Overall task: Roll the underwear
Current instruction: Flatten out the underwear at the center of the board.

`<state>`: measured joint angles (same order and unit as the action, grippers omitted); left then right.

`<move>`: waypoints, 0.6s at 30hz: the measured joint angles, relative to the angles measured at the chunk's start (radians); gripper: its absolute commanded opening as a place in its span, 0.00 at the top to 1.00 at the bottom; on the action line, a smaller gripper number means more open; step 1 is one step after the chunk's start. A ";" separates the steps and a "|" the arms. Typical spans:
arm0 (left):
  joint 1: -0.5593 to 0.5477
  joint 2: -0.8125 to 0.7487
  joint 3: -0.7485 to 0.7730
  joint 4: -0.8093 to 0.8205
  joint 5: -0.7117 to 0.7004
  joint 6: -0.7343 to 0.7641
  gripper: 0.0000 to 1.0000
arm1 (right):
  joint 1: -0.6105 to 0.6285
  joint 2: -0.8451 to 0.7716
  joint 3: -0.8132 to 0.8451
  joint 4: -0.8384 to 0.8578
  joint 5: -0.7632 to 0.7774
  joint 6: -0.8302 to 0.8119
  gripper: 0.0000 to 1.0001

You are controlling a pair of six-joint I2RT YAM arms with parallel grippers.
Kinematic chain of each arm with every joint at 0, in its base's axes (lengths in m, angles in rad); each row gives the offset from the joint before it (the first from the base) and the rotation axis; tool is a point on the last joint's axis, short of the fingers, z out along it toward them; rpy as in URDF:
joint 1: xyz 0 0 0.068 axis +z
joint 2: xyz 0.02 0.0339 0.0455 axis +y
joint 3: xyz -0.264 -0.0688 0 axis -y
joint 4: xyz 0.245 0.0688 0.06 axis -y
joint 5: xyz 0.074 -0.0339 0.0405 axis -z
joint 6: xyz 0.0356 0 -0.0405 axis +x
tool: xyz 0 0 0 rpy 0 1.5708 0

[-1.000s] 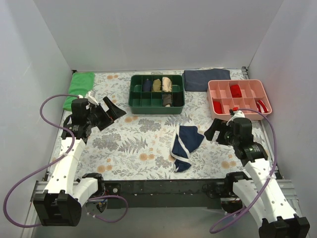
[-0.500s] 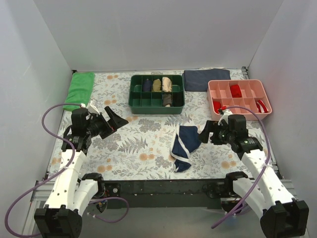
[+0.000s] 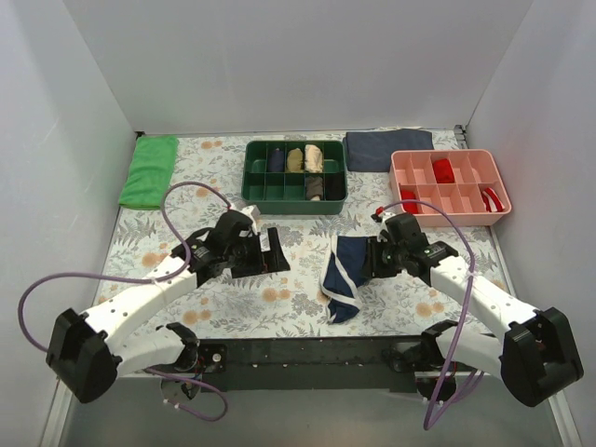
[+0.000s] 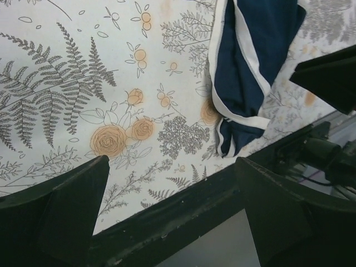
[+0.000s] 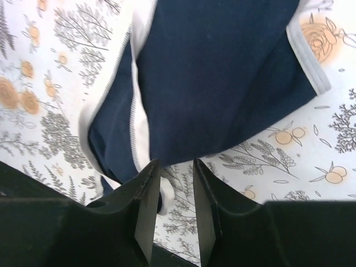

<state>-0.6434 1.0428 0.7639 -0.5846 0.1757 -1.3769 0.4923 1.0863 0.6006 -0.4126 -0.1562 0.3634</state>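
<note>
The underwear (image 3: 350, 264) lies on the floral table (image 3: 279, 307), between my two hands. My right gripper (image 5: 177, 166) is narrow above its hem and I see nothing pinched. My left gripper (image 4: 171, 167) stands wide beside it. I think I should go low, catch the hem fully, then roll tight and even.

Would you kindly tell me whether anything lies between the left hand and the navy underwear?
Nothing visible does. Only a bare stretch of floral tablecloth separates the open left hand from the underwear.
</note>
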 measured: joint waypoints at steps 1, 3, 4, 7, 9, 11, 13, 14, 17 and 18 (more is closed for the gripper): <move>-0.033 0.043 0.016 0.001 -0.032 -0.011 0.04 | 0.003 0.001 0.008 0.002 0.002 0.006 0.59; -0.069 0.092 0.035 0.003 -0.061 -0.024 0.08 | 0.016 0.003 0.029 0.004 0.003 0.009 0.54; -0.084 0.114 0.043 0.007 -0.074 -0.031 0.17 | 0.025 0.008 0.047 0.006 0.003 0.009 0.53; -0.113 0.150 0.051 0.032 -0.091 -0.042 0.34 | 0.041 0.045 0.113 0.012 0.012 0.000 0.52; -0.133 0.174 0.057 0.049 -0.098 -0.051 0.41 | 0.042 0.098 0.182 0.005 0.021 -0.006 0.53; -0.167 0.199 0.064 0.061 -0.107 -0.055 0.52 | 0.042 0.185 0.280 0.004 0.026 -0.012 0.53; -0.210 0.219 0.066 0.072 -0.113 -0.062 0.54 | 0.042 0.260 0.349 0.013 0.031 -0.015 0.53; -0.231 0.227 0.066 0.075 -0.116 -0.069 0.54 | 0.042 0.300 0.377 0.018 0.033 -0.015 0.53; -0.288 0.245 0.067 0.085 -0.119 -0.085 0.56 | 0.052 0.387 0.402 0.029 0.049 -0.014 0.53; -0.307 0.253 0.070 0.089 -0.121 -0.090 0.55 | 0.056 0.409 0.402 0.023 0.053 -0.014 0.53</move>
<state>-0.9501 1.2961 0.8341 -0.4957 0.0551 -1.4673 0.5488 1.4956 1.0023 -0.3901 -0.1028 0.3489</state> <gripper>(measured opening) 0.450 0.469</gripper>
